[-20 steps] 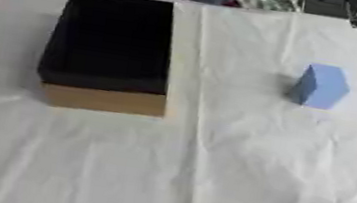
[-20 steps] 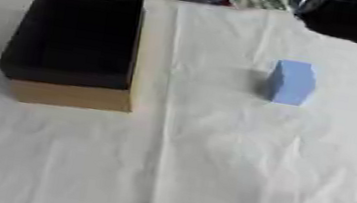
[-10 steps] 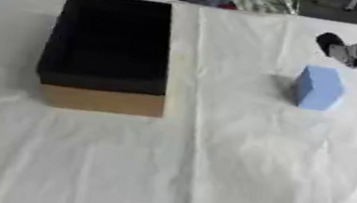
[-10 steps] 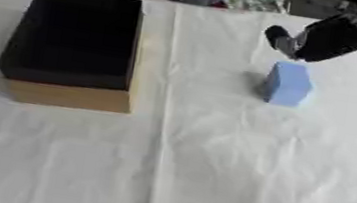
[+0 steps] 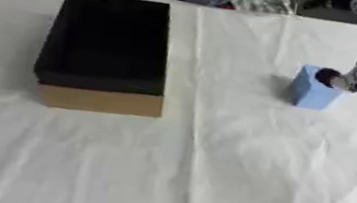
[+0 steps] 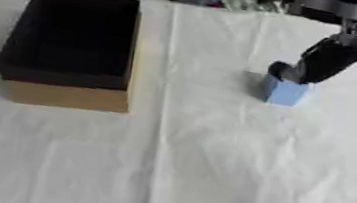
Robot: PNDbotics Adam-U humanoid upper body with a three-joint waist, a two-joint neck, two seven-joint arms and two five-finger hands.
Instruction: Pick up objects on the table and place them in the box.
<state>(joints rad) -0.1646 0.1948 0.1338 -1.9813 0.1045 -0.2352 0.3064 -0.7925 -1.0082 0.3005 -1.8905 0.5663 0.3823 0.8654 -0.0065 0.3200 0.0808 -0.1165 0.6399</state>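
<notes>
At the right of the frame, the right hand (image 6: 319,61) is in the air above the blue block (image 6: 284,91); whether its fingers are apart or together cannot be told.

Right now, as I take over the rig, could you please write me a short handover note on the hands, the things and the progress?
Right hand: reaching in from the upper right, still in the air above the blue block; whether its fingers have closed on the block cannot be told.
Left hand: not in view.
Blue block: upright on the white cloth, on the right side, not lifted.
Box: open, dark inside, on the left; nothing seen in it.
Under way: reach to the block.
Left: grasp the block, carry it left, place it in the box.
</notes>
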